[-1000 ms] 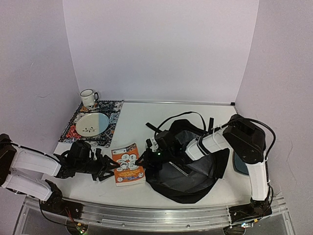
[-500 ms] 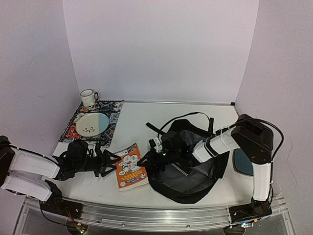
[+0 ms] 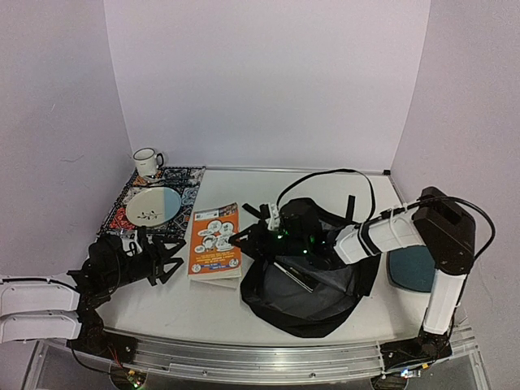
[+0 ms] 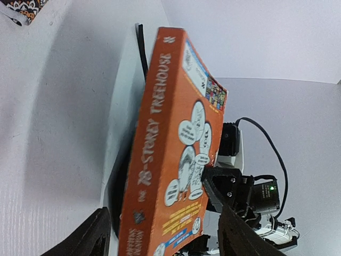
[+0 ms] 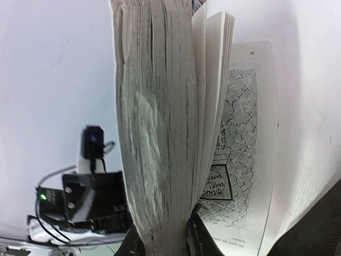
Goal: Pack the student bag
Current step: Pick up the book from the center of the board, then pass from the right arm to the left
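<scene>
Bag (image 3: 325, 305) sat slumped on the surface (image 3: 219, 313) at centre right, its mouth open and grey lining showing, with the right arm stretched across its top. We saw the right end effector (image 3: 238, 239) closed on the page edge of the orange book (image 3: 214, 242). In the right wrist view the block of pages was pinched between its fingers (image 5: 196, 242), while a few loose leaves fanned away and one illustrated page lay spread to the side. The book was held off the surface just left of the bag, cover up. The left end effector (image 3: 172, 260) was open, its fingers (image 4: 96, 234) spread to either side of the book's spine edge; we could not tell whether they touched it. Farther back on the left lay a placemat (image 3: 188, 191) bearing a plate (image 3: 153, 205), with a mug (image 3: 147, 162) behind it. A teal pad (image 3: 410, 268) lay right of the bag.
</scene>
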